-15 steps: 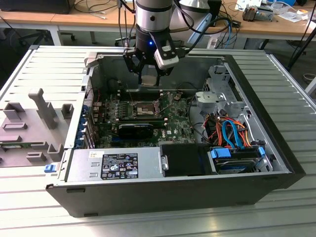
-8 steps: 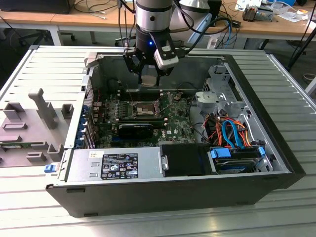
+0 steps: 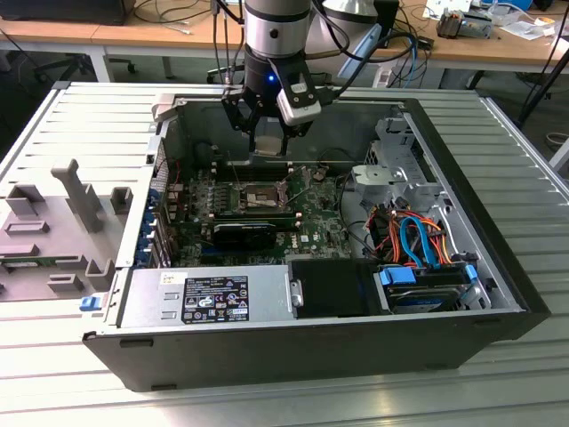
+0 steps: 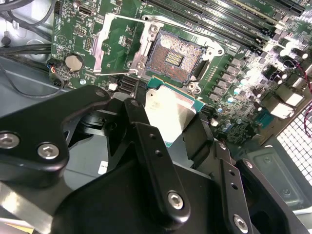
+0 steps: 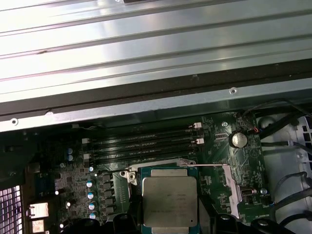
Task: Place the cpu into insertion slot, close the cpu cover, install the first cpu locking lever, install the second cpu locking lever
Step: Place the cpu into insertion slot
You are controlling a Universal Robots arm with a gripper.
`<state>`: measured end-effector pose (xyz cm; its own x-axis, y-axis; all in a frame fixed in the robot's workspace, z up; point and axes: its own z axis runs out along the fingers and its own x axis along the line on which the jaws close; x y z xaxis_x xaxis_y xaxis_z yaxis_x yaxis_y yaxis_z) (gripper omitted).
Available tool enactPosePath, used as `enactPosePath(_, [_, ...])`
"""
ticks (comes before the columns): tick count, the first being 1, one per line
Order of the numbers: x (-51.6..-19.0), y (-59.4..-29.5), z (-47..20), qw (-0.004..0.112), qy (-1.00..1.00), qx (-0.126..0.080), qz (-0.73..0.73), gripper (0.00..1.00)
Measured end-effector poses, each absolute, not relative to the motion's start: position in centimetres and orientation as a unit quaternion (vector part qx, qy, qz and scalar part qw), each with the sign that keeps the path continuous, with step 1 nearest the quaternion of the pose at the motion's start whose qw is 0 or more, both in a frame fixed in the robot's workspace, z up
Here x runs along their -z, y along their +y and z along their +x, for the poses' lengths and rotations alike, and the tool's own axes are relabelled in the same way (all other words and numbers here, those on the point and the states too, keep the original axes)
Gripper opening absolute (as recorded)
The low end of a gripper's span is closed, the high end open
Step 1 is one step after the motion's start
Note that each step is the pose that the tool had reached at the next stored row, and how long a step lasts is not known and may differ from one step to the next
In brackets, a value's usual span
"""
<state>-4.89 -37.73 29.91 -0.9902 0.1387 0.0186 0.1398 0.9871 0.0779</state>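
Observation:
My gripper point(image 3: 267, 144) hangs inside the open computer case, just above the motherboard. Its black fingers point(image 4: 139, 122) are shut on the cpu point(image 4: 168, 109), a flat square chip with a silvery top point(image 5: 169, 201), gripped by two opposite edges. The insertion slot point(image 4: 171, 58) point(image 3: 256, 197) lies open a little beyond the chip, its dark pin field bare; from the exterior view it sits under the gripper. The cpu cover point(image 4: 99, 46), a thin silver frame, is swung back off the socket onto the green board. A thin wire lever point(image 5: 209, 166) runs beside the socket.
Long memory slots point(image 5: 141, 146) run next to the socket. A coin battery point(image 4: 73, 62) sits near the open cover. The power supply point(image 3: 204, 298) fills the case's near side, with a drive cage and coloured cables point(image 3: 418, 240) at the exterior view's right. The case walls enclose the board.

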Motion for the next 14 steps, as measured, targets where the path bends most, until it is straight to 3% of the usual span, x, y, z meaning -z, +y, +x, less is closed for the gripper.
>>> enactPosePath(14, [-29.85, -37.73, -4.89, 0.006, -0.996, 0.039, -0.077, 0.54])
